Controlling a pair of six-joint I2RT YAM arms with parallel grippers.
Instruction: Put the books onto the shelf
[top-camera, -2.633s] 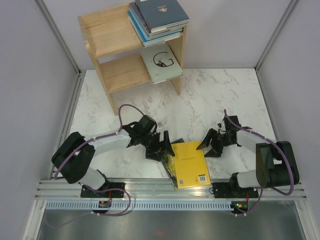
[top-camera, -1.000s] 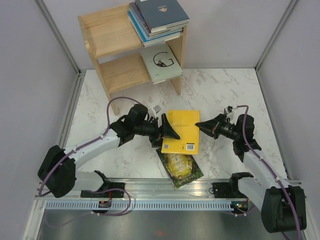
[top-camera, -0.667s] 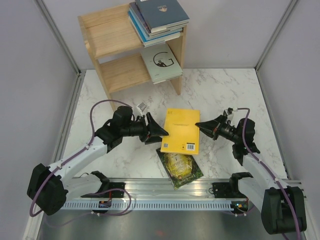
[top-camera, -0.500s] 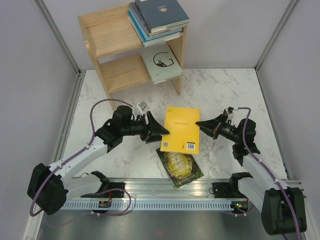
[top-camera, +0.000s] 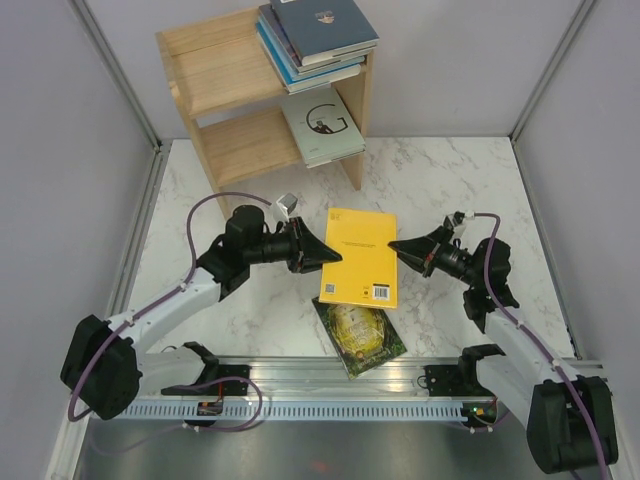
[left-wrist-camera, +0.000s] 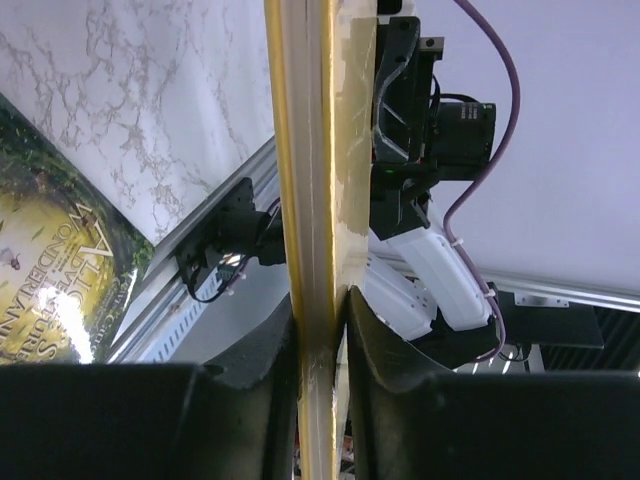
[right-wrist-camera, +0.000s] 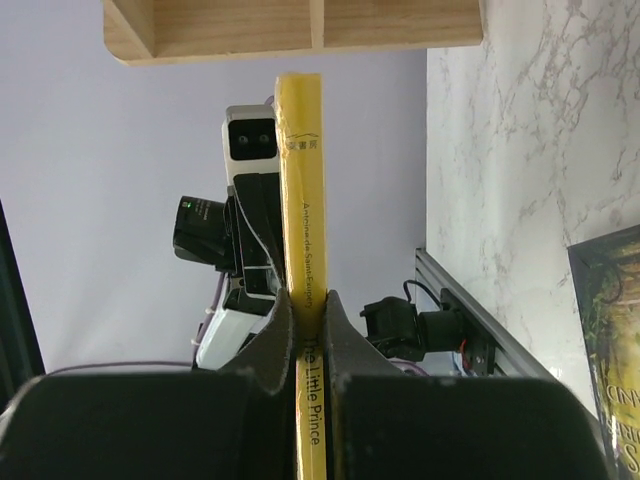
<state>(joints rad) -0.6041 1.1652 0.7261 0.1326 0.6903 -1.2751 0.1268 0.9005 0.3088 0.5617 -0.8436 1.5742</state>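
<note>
left tool (top-camera: 337, 260) + right tool (top-camera: 392, 247): gripping 1 yellow book (top-camera: 361, 262) | table (top-camera: 450, 180): 1 dark book (top-camera: 360, 336)

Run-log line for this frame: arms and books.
left fingers: shut on yellow book | right fingers: shut on opposite edge | black-and-gold book: flat on table | shelf: stack on top, G book below

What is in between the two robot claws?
The yellow book: the left claw pinches one edge, the right claw the other. The top view shows it.
</note>
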